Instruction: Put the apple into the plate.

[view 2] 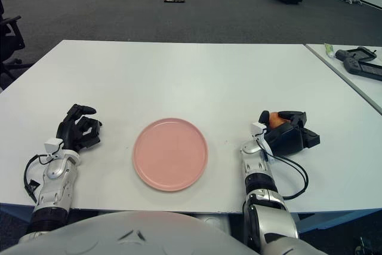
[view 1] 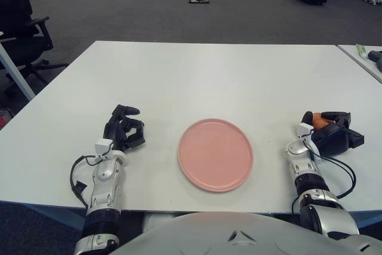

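My right hand (view 1: pixel 327 134) has its dark fingers curled round the small orange-red apple (view 1: pixel 320 119), so the flat round pink plate (view 1: pixel 215 154) lies well apart to my left across bare white table (view 1: pixel 197 76), while my left hand (view 1: pixel 123 129), loosely curled and holding nothing, shows to the left of the plate.

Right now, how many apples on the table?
1. The apple sits right of the pink plate, mostly covered by the right robot hand closing around it. The left robot hand shows left of the plate, holding nothing. No other apple is visible.
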